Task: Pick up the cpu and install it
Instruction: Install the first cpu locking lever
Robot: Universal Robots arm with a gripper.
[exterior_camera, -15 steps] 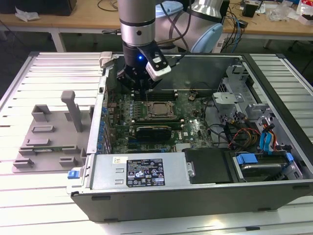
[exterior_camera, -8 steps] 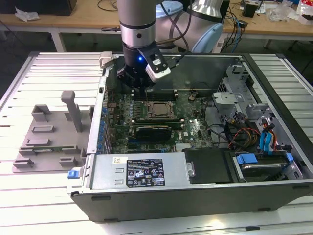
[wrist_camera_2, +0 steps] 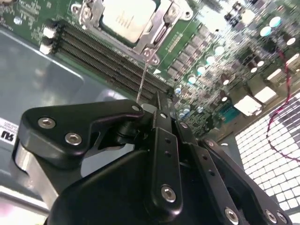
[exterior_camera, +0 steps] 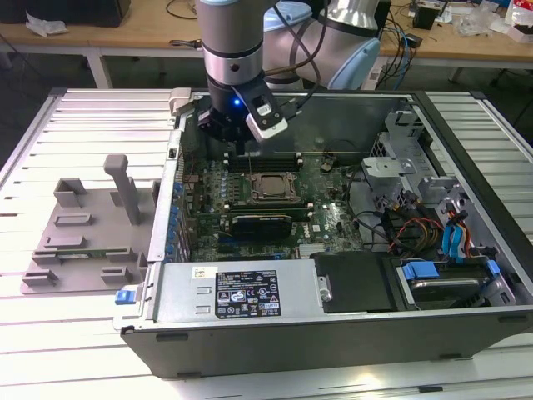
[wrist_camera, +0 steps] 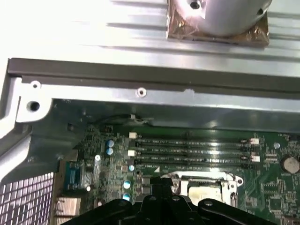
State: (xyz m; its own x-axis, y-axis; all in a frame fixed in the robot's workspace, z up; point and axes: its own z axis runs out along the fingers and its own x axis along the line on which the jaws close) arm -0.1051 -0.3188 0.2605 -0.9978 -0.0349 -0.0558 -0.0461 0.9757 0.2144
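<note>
The cpu (exterior_camera: pixel 268 188) lies flat in the socket on the green motherboard (exterior_camera: pixel 329 217) inside the open computer case, its silver top facing up. Both wrist views show the cpu (wrist_camera_2: pixel 125 18) (wrist_camera: pixel 204 188) with the metal socket frame (wrist_camera_2: pixel 161 29) around it. My gripper (exterior_camera: pixel 236 147) hangs just behind the socket toward the case's back wall, above the memory slots (wrist_camera_2: pixel 103 56). The gripper (wrist_camera_2: pixel 157 101) (wrist_camera: pixel 159 188) is shut with nothing in it. A thin metal socket lever (wrist_camera_2: pixel 142 80) stands up between the gripper's tip and the frame.
A grey plastic fixture plate with upright posts (exterior_camera: pixel 83 233) lies on the slatted table at the exterior view's left. The case holds a power supply (exterior_camera: pixel 241 292), drive bays with blue tabs (exterior_camera: pixel 450 250) and cable bundles (exterior_camera: pixel 408 229). The case's back wall (wrist_camera: pixel 150 79) rises close to the gripper.
</note>
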